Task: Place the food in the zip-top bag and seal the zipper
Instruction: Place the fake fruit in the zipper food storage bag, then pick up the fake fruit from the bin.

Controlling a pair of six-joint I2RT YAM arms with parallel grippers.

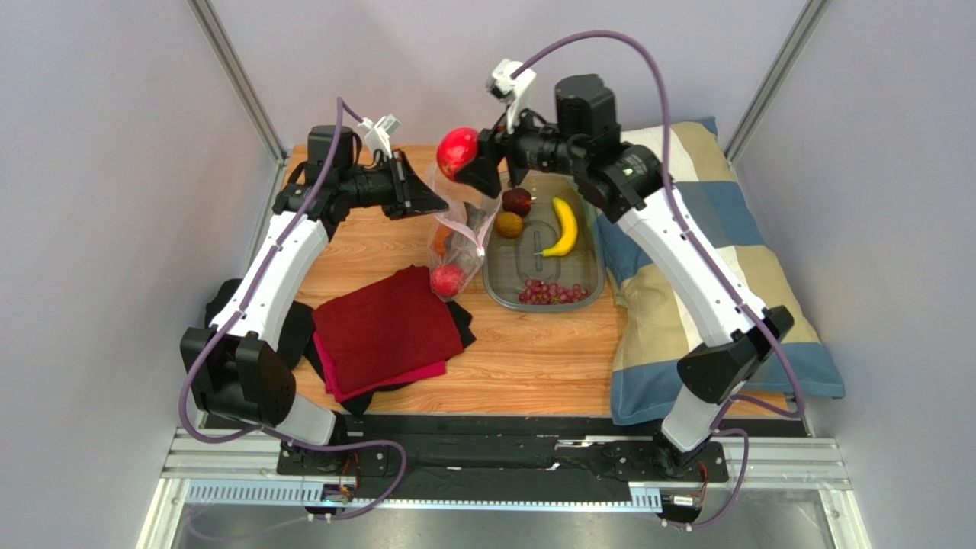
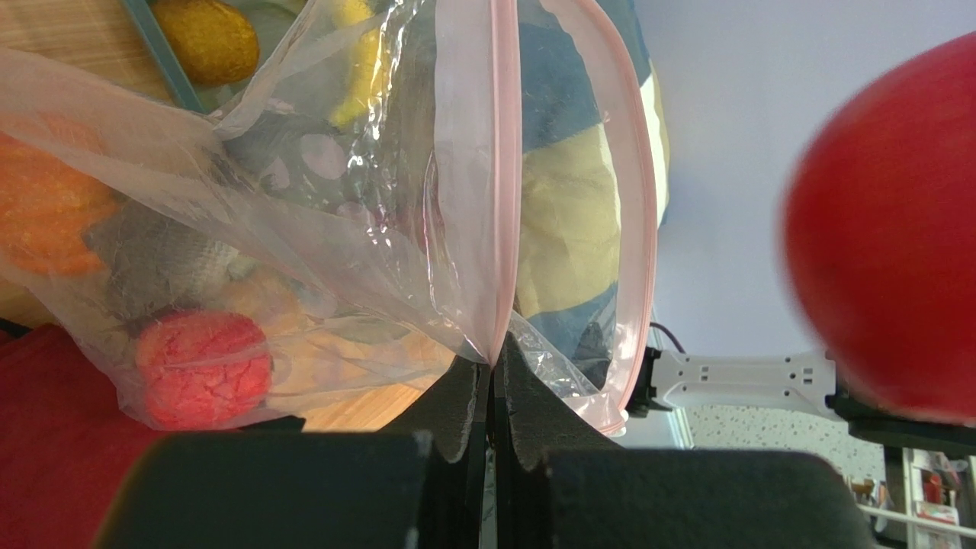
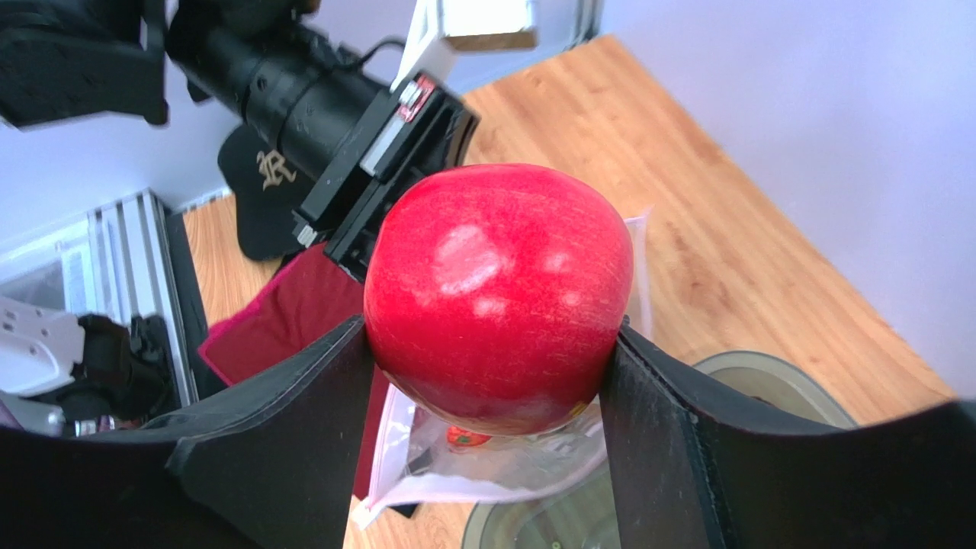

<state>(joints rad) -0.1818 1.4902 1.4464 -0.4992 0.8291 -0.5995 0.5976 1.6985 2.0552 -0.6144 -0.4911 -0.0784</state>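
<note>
The clear zip-top bag [image 1: 464, 235] hangs open from my left gripper [image 1: 433, 203], which is shut on its pink zipper [image 2: 501, 172] edge. In the bag lie a strawberry [image 2: 204, 368], an orange pumpkin [image 2: 46, 212] and a grey fish [image 2: 160, 263]. My right gripper [image 1: 472, 154] is shut on the red apple [image 3: 500, 294] and holds it above the bag's open mouth [image 3: 504, 458]. A banana [image 1: 563, 227], a dark plum [image 1: 517, 201], a yellow-orange fruit [image 1: 509, 224] and purple grapes [image 1: 552, 293] lie in the clear tub [image 1: 589, 280].
A red cloth [image 1: 382, 329] lies over dark cloths at the front left of the wooden table [image 1: 538, 366]. A checked blue and cream cushion [image 1: 687, 297] lies along the right side. Grey walls stand close behind.
</note>
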